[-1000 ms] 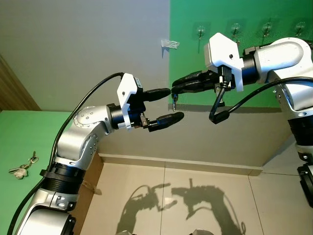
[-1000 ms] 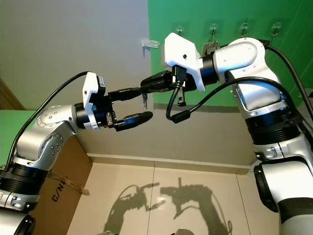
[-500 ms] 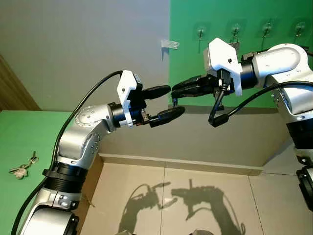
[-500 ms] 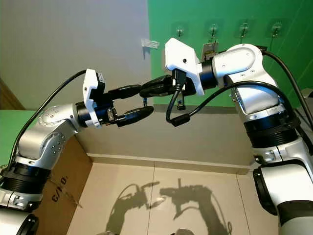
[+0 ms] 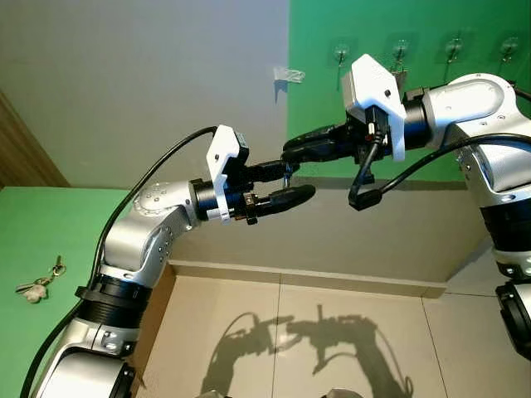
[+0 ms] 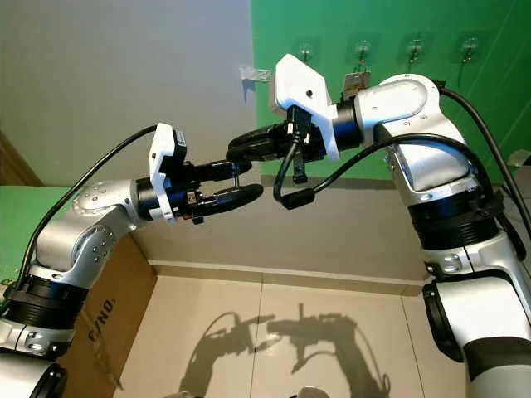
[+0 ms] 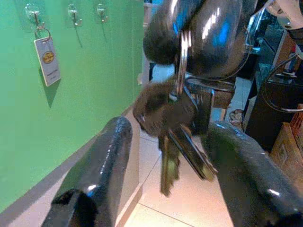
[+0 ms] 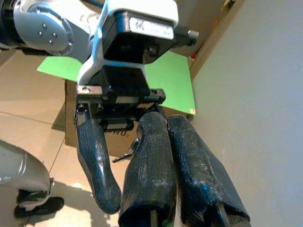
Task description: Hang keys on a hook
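Right gripper (image 5: 292, 152) pinching keys (image 7: 177, 142), left gripper (image 5: 286, 182) spread around, box lettering unreadable

Cardboard box (image 6: 99, 327) beside the left arm: partial black lettering, roughly "C/NO." Tag (image 7: 47, 59) hanging on a wall hook: emblem illegible.

Green tabletop (image 5: 33, 240) (spare keys (image 5: 37, 284) on it)

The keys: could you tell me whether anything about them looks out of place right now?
Slightly: the keys dangle by their ring from the shut right gripper, between the open left gripper's fingers, far from the hooks. A second bunch lies apart on the green surface.
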Controlling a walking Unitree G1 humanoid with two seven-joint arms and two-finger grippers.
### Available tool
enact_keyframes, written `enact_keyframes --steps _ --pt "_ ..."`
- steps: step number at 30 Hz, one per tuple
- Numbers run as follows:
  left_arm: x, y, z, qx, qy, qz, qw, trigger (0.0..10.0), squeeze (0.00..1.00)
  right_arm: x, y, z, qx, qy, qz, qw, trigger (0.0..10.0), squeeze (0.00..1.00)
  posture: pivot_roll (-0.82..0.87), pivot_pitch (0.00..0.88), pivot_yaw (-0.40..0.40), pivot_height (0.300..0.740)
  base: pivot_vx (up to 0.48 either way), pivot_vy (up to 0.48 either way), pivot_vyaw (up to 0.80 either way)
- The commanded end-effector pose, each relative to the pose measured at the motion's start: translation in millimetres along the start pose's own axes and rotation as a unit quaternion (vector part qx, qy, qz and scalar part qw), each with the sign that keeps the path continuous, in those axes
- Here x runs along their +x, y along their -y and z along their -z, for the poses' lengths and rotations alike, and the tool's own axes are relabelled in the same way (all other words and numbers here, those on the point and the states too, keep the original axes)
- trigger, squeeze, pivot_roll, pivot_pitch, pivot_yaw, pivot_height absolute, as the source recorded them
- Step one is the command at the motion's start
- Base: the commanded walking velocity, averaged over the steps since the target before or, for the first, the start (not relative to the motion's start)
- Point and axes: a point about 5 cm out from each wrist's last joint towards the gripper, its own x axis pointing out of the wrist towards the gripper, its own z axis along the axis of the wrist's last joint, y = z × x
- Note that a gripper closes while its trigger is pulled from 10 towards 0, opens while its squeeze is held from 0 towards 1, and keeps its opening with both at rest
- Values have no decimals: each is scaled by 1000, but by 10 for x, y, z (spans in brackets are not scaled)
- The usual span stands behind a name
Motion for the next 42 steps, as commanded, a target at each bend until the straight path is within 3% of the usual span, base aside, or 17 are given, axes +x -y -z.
enact_keyframes --steps 1,33,42 --pt "-4 -24 -15 -7 -1 -1 1000 0 0 -31 32 -154 -18 18 8 1000 0 0 -273 0 92 740 0 0 0" --pt "-58 -24 -18 -10 1 8 1000 0 0 -36 39 -170 -14 23 11 1000 0 0 -273 1 88 740 0 0 0" --pt "-71 -70 38 15 -14 -16 1000 0 0 -57 56 -177 -11 24 17 999 0 0 -275 4 88 740 0 0 0"
